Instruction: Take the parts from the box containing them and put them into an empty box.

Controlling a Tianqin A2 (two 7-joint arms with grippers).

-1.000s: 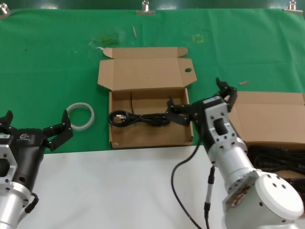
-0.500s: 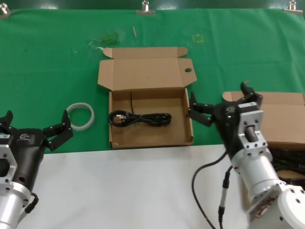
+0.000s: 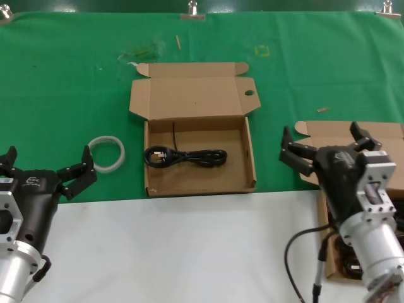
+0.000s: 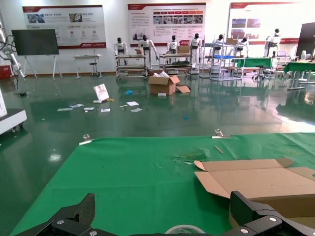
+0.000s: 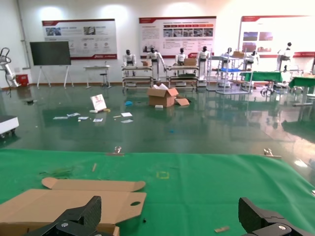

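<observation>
The carton with the round hole [image 3: 249, 93] in its lid tab lies open in mid-table [image 3: 199, 180], with one black looped cable [image 3: 185, 156] resting in it. At the right stands the plain-lidded carton [image 3: 372, 148]; my right arm hides most of its inside, and dark cables [image 3: 399, 218] peek out beside the arm. My right gripper [image 3: 323, 142] hangs open and empty over that carton's far-left corner. In the right wrist view it [image 5: 170, 221] faces green cloth, with the holed lid [image 5: 74, 199] at the lower left. My left gripper [image 3: 47, 161] is parked open at the lower left.
A white plastic ring [image 3: 106, 153] lies on the green cloth between my left gripper and the middle carton, and shows low in the left wrist view as the ring [image 4: 184, 229]. A white table strip [image 3: 189, 252] runs along the front. Small scraps [image 3: 322, 109] lie on the cloth.
My right gripper has drawn back to the right, from the middle carton's right wall to above the right carton. The cable stays lying in the middle carton. The left arm has not moved.
</observation>
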